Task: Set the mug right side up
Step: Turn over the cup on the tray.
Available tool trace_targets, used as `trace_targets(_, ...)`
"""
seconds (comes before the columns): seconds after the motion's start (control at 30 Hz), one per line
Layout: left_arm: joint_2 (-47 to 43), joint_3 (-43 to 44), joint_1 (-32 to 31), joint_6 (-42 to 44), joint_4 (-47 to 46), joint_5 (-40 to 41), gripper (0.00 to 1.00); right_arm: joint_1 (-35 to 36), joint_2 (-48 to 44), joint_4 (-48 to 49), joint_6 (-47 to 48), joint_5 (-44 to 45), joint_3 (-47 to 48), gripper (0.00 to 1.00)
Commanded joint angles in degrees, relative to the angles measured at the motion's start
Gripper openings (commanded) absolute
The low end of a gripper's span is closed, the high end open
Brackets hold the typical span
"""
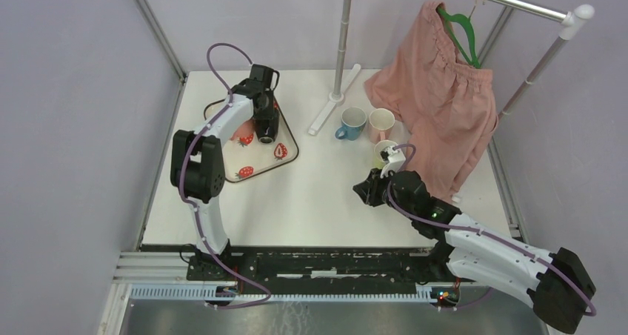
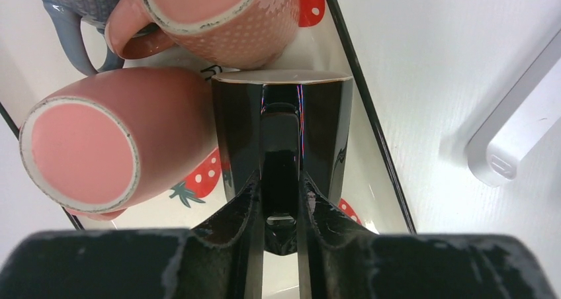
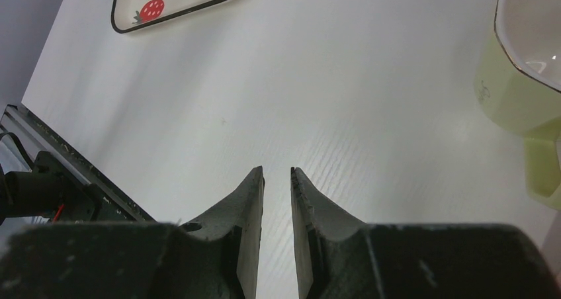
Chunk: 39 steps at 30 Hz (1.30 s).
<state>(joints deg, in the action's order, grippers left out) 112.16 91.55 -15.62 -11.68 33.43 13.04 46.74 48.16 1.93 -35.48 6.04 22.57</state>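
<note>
The left gripper's (image 2: 279, 180) jaws clamp the handle (image 2: 280, 137) of the black mug (image 2: 233, 127) on the strawberry tray (image 2: 371, 122). The right gripper's (image 3: 276, 173) jaws stand slightly apart, empty, above the table (image 3: 344, 81).

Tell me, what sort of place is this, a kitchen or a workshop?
Probably a robot test booth, not a home: a left arm and right arm bolted by a white table, plain pale walls boxing it in, and household props, mugs on a strawberry tray, pink shorts on a rail.
</note>
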Motion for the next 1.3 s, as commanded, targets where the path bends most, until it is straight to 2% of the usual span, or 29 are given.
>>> trace_targets(0.0, 0.32, 2.18, -0.20, 4.66, 1.79, -1.13, 0.03, -0.15, -0.96, 0.43, 0.40, 0.35, -0.59, 0.27)
trace_targets(0.17, -2.66, 1.17, -0.43, 8.18, 3.53, -2.68, 0.02, -0.10, -1.56, -0.07, 1.78, 2.30, -0.91, 0.28)
trace_targets(0.27, -7.41, -1.75, -0.46, 9.59, 2.53, -5.55, 0.02, -0.08, -2.89, -0.01, 3.80, 4.71, -1.16, 0.32)
trace_targets(0.47, -20.68, -11.58, -0.51, 13.67, -2.41, -15.15, 0.02, -0.11, -5.49, 0.05, 11.26, 9.08, -0.11, 0.42)
trace_targets(0.67, -31.94, -18.53, -0.56, 15.76, -5.11, -24.79, 0.02, -0.10, -7.59, -1.74, 17.49, 9.59, 2.76, 0.47)
trace_targets(0.73, -35.16, -20.13, -0.56, 16.12, -5.65, -29.27, 0.02, -0.10, -7.82, -3.16, 21.54, 6.05, 4.20, 0.54)
trace_targets(0.93, -42.08, -24.55, -2.50, 16.96, -6.68, -43.74, 0.02, -0.12, -7.51, 0.69, 33.61, -12.07, 7.59, 0.59)
trace_targets(1.13, -46.66, -29.77, -9.27, 17.78, -8.01, -49.12, 0.02, -0.03, -2.96, -1.75, 43.69, -22.38, 15.84, 0.60)
trace_targets(1.27, -49.11, -32.88, -11.96, 20.09, -8.29, -53.03, 0.02, -0.13, 1.07, -6.87, 48.80, -29.77, 21.47, 0.61)
